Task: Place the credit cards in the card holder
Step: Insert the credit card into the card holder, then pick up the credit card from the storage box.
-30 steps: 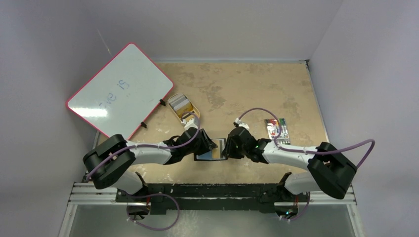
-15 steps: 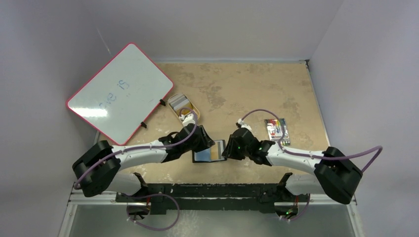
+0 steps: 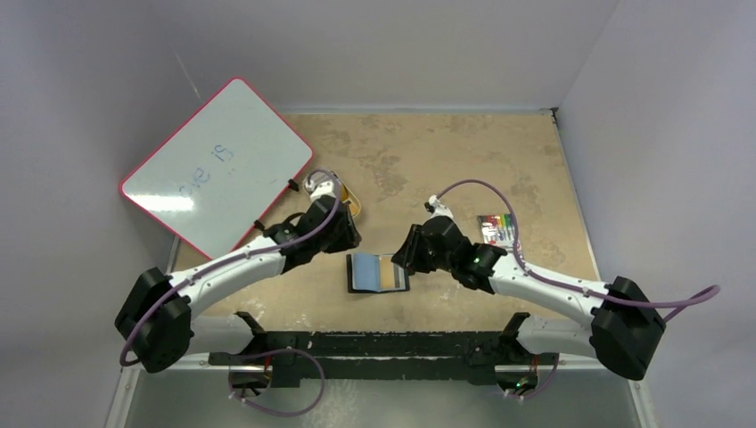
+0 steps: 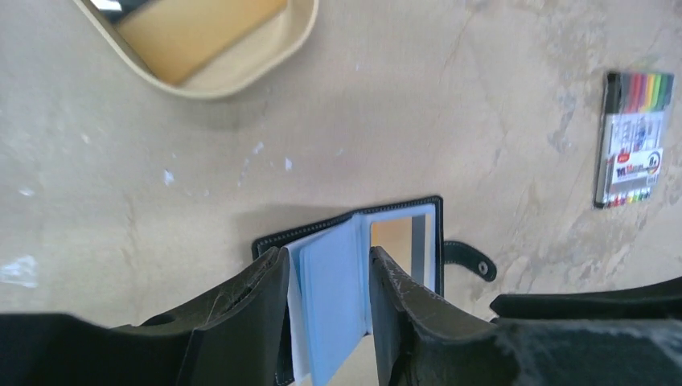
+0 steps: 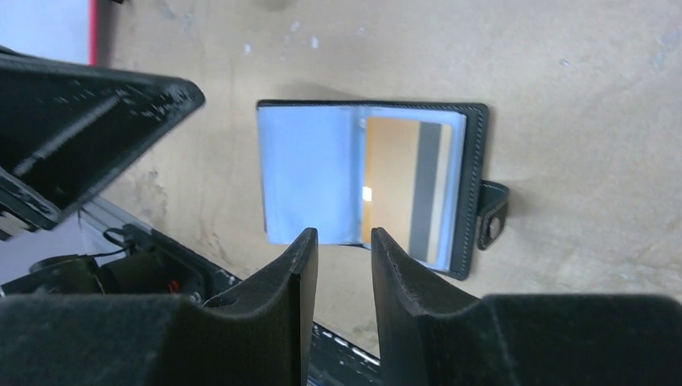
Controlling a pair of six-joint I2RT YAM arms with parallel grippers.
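The black card holder [image 3: 377,273] lies open on the table, blue pages up, between my two grippers. A gold credit card with a dark stripe [image 5: 402,181] sits in its right-hand pocket, and it also shows in the left wrist view [image 4: 392,241]. The snap tab [image 5: 492,217] sticks out to the right. Another gold card [image 4: 193,32] lies in the oval tin [image 4: 265,68]. My left gripper [image 3: 349,239] is open and empty just above-left of the holder [image 4: 330,305]. My right gripper [image 3: 406,254] is open and empty at the holder's right edge [image 5: 310,173].
A red-rimmed whiteboard [image 3: 214,165] lies at the back left. A striped marker pack [image 3: 499,230] lies to the right, behind my right arm. The tin [image 3: 353,204] is mostly hidden under my left wrist. The table's near edge and rail are close below the holder.
Both grippers have let go of the holder and drawn back, the left up-left towards the tin, the right upwards. The holder now lies flat and open.
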